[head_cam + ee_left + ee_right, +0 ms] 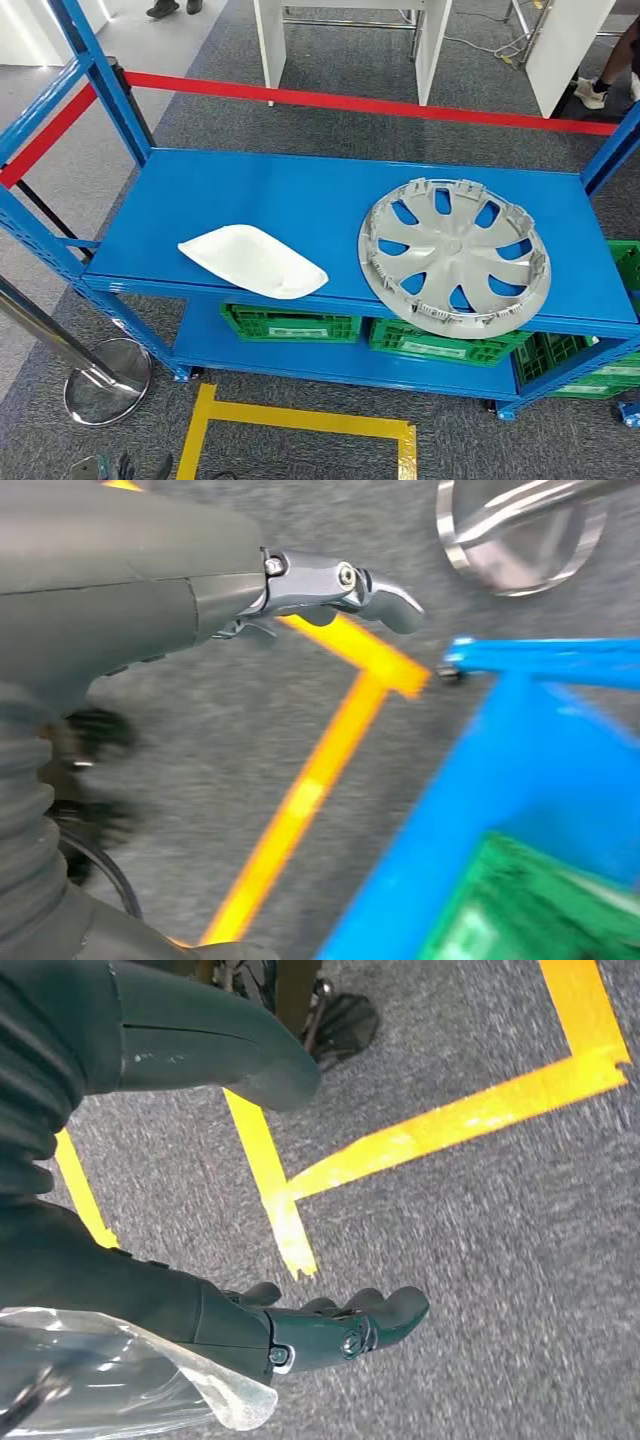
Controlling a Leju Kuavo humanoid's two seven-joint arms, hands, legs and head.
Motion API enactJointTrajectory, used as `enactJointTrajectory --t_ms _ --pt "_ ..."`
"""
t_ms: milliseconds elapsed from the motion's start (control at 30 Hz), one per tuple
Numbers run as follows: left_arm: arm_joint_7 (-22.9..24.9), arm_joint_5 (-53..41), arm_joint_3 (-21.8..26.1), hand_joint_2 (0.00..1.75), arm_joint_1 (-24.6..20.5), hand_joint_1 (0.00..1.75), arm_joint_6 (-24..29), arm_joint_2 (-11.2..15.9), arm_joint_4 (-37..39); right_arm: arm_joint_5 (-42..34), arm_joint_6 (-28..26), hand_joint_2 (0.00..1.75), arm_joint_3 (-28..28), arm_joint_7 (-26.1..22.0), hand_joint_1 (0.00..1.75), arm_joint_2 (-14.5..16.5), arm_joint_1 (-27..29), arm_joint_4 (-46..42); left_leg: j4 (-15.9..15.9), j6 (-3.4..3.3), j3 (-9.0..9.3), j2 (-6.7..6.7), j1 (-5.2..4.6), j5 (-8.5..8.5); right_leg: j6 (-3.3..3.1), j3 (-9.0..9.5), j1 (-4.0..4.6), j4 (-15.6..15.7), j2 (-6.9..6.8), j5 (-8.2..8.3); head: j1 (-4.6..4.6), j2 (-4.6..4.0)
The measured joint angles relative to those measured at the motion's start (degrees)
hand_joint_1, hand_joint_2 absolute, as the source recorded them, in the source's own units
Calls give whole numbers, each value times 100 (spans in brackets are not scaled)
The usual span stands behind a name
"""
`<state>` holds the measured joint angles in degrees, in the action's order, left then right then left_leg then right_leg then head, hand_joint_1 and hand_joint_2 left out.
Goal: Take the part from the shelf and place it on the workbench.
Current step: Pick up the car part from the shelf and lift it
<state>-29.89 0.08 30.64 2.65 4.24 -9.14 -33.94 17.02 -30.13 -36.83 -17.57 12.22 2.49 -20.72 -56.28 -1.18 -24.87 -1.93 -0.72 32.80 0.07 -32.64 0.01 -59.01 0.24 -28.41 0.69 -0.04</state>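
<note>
Both hands empty, fingers apart, hanging over carpet; parts lie on blue metal shelf.
Likely light, stiff plastic: round grey spoked wheel cover, best gripped at rim; white flat tray-shaped part overhangs front edge. My left hand, right hand.

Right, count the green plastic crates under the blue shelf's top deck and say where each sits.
3 visible: one green plastic crate on the lower deck under the white tray, a second beneath the grey hubcap, a third at the right end. More may be hidden behind.
</note>
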Motion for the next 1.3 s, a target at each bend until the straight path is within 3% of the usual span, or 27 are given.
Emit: enactJointTrajectory --t_ms 333,800,1067,1300 --pt "-351 -33 -9 175 256 0 192 -339 -1669 552 -292 175 -734 -205 0 204 -103 2 0 0 0 0 0 0 0 0 0 0 1 0 -1 0" --pt "-741 -74 -437 175 795 0 394 -719 -4288 1265 -629 175 -1645 -425 0 420 -234 2 0 0 0 5 0 0 0 0 1 0 7 0 0 0" --pt "-846 -229 -1070 175 1188 0 207 -800 -5829 1685 -773 175 -2051 -526 0 446 -265 2 0 0 1 10 -1 2 0 -1 0 0 13 0 -1 0" --pt "-856 -1088 -2051 175 1315 0 234 -658 -6169 1989 -840 175 -2238 -633 0 446 -306 33 -1 0 1 10 -1 2 0 -1 -1 1 13 0 -1 0"
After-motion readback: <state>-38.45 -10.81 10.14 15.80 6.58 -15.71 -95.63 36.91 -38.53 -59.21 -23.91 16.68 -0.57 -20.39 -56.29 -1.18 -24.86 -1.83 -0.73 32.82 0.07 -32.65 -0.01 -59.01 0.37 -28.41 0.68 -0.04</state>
